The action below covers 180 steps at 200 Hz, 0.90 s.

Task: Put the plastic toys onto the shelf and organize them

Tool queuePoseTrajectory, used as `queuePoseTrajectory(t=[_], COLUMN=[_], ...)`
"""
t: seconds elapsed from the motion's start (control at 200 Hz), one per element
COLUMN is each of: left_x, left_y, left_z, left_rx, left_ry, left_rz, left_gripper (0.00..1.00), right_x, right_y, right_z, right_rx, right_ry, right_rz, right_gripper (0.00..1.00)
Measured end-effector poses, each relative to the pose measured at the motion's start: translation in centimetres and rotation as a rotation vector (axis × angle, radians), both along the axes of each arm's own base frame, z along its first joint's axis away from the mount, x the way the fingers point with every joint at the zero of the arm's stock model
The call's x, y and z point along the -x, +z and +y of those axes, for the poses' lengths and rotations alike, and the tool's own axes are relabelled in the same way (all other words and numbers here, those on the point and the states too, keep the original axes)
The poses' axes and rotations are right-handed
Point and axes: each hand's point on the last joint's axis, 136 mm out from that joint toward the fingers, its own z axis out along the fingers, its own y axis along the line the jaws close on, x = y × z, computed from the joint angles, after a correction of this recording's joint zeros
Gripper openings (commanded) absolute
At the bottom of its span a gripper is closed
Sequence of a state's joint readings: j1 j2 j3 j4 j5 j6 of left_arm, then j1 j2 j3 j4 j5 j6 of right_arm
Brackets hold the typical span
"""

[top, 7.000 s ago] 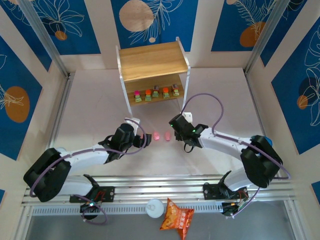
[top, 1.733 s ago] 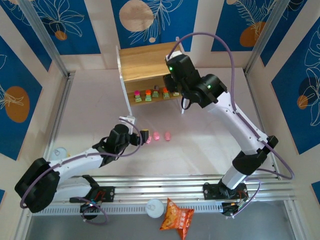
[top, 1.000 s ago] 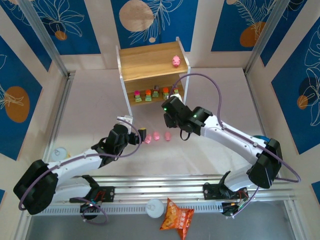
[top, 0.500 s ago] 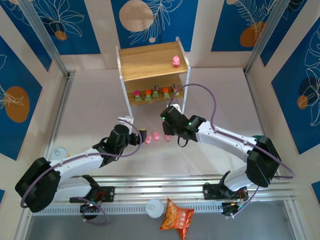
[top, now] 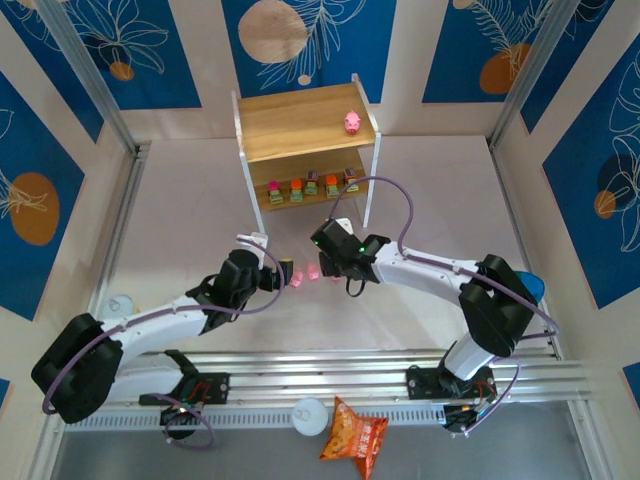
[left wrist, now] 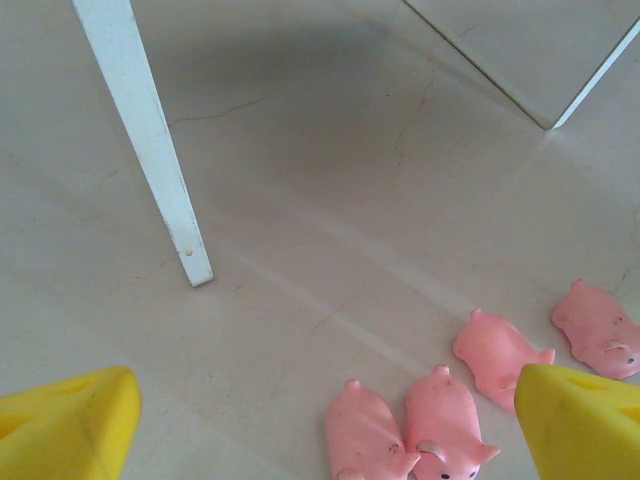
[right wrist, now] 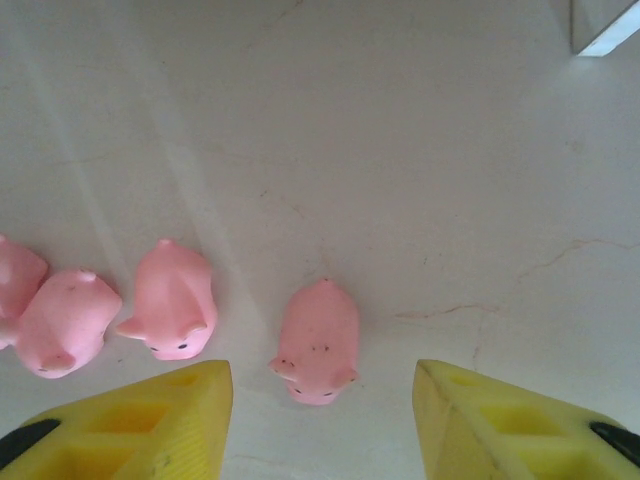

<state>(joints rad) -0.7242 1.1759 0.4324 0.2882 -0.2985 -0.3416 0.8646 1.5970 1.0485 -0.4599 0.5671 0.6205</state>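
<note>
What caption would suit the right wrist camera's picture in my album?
Open yellow fingers frame one pink pig lying on the pale table, with three more pigs to its left.

The pale worktop (top: 180,200) carries the shelf (top: 300,125) at its far side — one pink pig (top: 352,122) on the top board, five blocky toys (top: 311,187) in a row on the lower board. Four more pigs (left wrist: 495,350) lie on the worktop in front of it — two of them touching.

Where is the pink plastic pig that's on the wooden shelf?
In the top view, the small pink plastic pig sits on the upper board of the two-tier wooden shelf, near its right end.
</note>
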Motion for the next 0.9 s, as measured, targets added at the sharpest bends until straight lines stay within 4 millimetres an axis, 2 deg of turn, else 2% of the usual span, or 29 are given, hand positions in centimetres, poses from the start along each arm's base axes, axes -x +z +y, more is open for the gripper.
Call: queuePoseTrajectory(t=[0.6, 0.9], left_x=[0.0, 0.0], left_y=[-0.2, -0.5], left_z=[0.0, 0.0], left_rx=[-0.003, -0.008], left_ry=[-0.002, -0.002], left_rz=[0.005, 0.011], left_gripper=[0.96, 0.96], right_x=[0.2, 0.3], right_y=[-3.9, -5.2], right_z=[0.4, 0.3], right_rx=[0.016, 0.03], right_ry=[-0.042, -0.05], right_rz=[0.076, 0.097], right_gripper=[0.56, 0.53])
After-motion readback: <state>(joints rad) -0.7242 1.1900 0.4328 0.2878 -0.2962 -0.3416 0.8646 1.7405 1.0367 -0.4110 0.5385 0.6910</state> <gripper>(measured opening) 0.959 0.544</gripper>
